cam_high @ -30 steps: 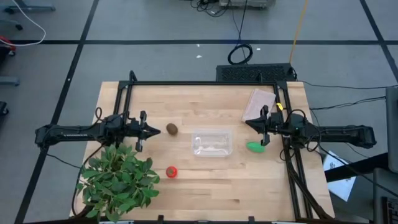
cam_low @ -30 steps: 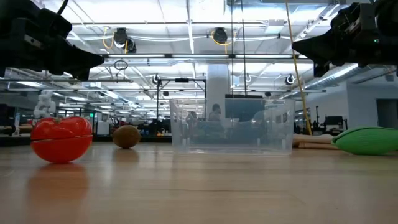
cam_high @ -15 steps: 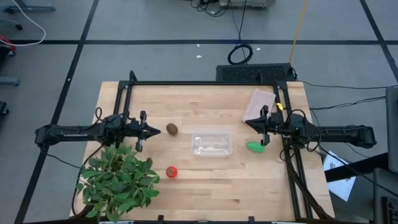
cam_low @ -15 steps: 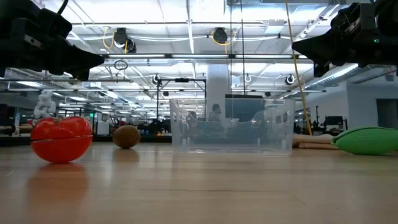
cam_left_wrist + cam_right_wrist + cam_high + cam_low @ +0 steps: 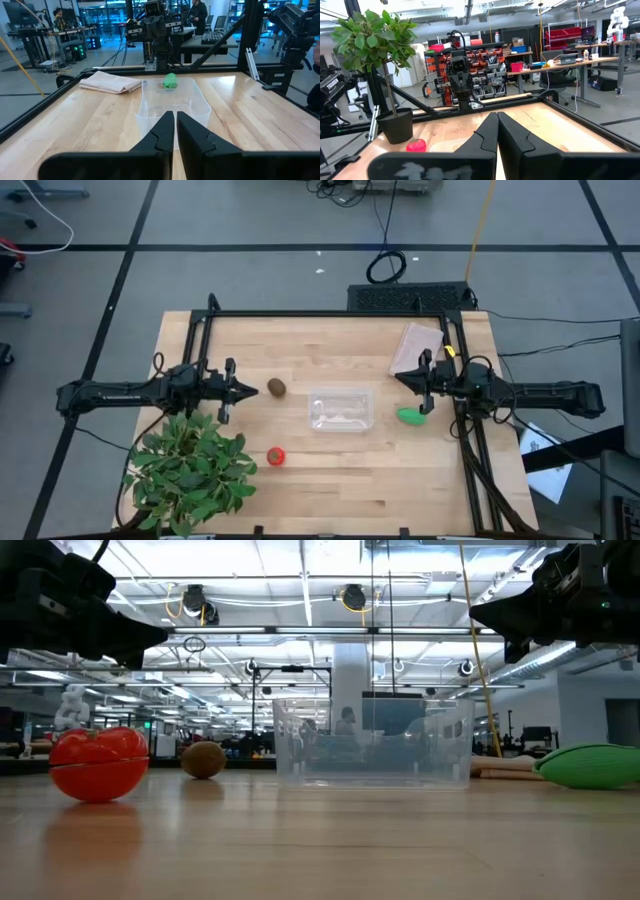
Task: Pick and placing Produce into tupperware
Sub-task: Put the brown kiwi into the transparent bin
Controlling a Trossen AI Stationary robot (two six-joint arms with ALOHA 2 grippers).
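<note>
Both closed and holding nothing, left gripper (image 5: 254,389) by kiwi (image 5: 276,388), right gripper (image 5: 400,378) above green piece (image 5: 410,416)

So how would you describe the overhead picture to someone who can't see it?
A clear plastic rectangular container sits empty mid-table on the pale wooden table, with a brown kiwi, red tomato and green oblong piece around it. Two dark arms wait either side, left gripper and right gripper shut.

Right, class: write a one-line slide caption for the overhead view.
Kiwi, tomato and green piece lie around the empty tupperware; shut left gripper and right gripper flank it.
</note>
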